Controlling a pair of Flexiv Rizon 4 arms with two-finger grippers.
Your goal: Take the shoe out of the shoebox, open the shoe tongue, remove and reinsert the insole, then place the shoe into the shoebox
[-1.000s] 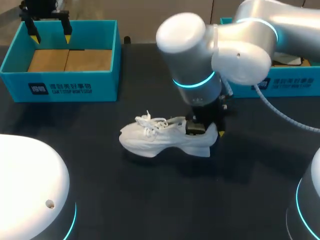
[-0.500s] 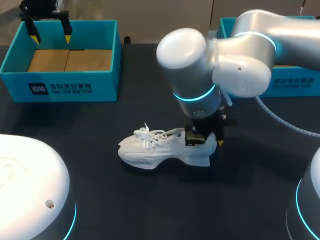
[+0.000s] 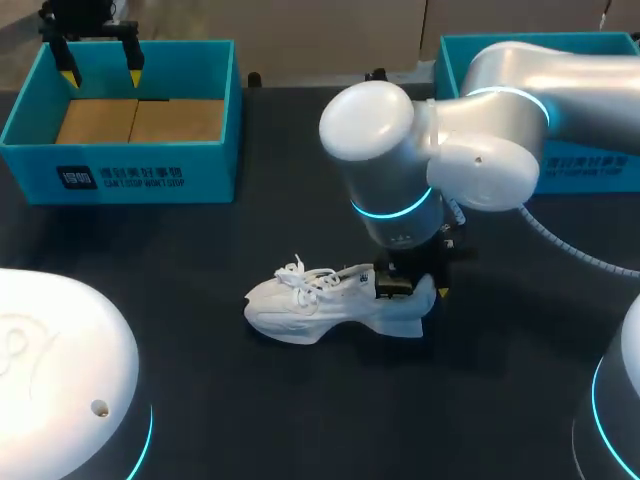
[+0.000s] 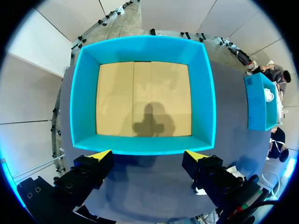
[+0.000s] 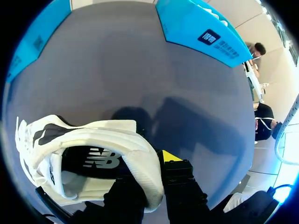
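Our right gripper (image 3: 411,283) clamps the heel wall of the white shoe (image 3: 318,306), one finger inside, one outside. The shoe stands on the table (image 3: 200,400), toe toward 9 o'clock. At 10 o'clock from it, our left gripper (image 4: 148,157) hangs, fingers wide apart, above the shoebox (image 4: 140,145).

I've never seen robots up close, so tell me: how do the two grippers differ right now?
The left gripper is open and holds nothing; the right gripper is shut on the heel of the white shoe. The left gripper hangs above the empty blue box at the table's far corner; the right gripper is down low near the table's middle. Both have two yellow-tipped fingers.
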